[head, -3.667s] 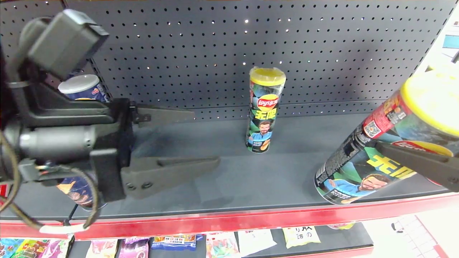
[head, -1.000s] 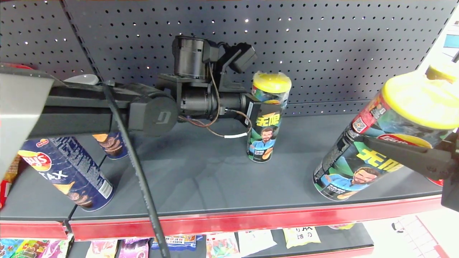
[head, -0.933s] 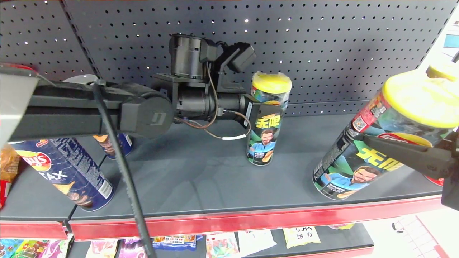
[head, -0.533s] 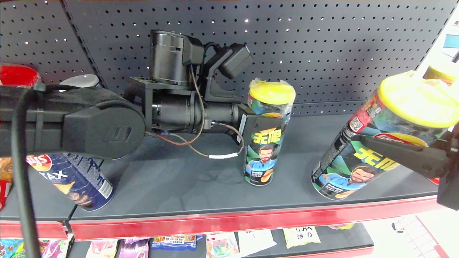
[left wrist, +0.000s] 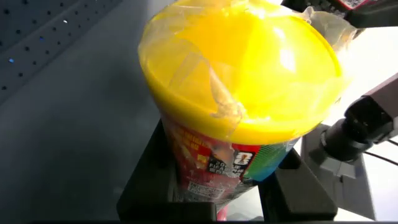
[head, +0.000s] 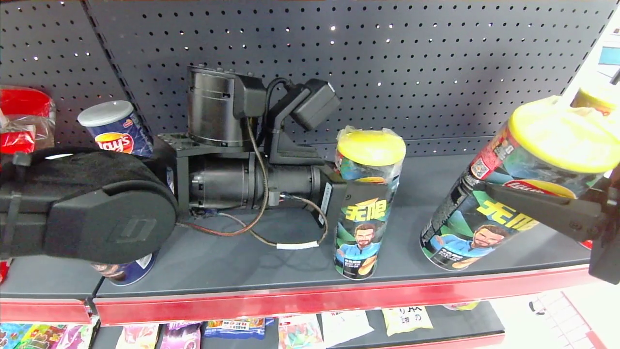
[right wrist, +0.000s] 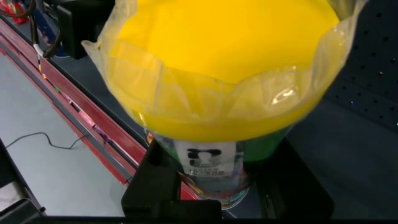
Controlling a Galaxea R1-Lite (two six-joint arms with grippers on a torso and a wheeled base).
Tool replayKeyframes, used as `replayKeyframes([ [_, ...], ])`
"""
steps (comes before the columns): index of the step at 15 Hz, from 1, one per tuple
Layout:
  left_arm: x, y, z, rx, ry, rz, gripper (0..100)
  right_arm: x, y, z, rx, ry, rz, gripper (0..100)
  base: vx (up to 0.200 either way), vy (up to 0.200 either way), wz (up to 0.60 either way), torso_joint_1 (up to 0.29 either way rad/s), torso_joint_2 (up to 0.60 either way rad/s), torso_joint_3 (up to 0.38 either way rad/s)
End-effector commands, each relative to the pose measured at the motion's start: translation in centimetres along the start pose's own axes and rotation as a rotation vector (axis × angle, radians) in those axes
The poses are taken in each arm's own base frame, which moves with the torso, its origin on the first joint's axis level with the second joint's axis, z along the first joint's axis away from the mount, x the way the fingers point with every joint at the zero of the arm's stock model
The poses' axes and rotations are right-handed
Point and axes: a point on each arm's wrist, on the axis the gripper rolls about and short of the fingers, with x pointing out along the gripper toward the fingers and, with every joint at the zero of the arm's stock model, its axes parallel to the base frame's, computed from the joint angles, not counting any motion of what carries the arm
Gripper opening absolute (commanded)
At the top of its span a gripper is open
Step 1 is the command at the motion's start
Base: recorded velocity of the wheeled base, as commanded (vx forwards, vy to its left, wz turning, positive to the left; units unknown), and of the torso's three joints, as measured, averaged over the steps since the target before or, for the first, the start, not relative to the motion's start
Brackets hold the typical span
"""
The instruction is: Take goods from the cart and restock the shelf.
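Near the front edge of the shelf (head: 232, 261), about midway along: middle can (head: 365, 232), upright, in the left claw (head: 361, 194). To its right, apart from it: right-hand can (head: 465, 232), tilted with top leaning right, in the right claw (head: 528, 203). At far left: one can at the back (head: 116, 131) against the pegboard (head: 387, 63), another at the front (head: 123, 271) under the left arm. Below the shelf: row of snack bags (head: 339, 325).
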Motion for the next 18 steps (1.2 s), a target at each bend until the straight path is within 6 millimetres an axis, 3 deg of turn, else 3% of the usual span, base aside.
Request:
replayKeyframes([
  [1,-0.4,-0.4,0.0,0.0,0.0,-0.003,0,0.1,0.0,0.0,-0.001,0.0,0.002,0,0.0,0.0,0.0,0.0,0.0,0.0],
  [18,-0.7,-1.3,-1.8,0.073,-0.001,-0.005,0,0.1,0.0,0.0,-0.001,0.001,0.002,0,0.0,0.0,0.0,0.0,0.0,0.0],
])
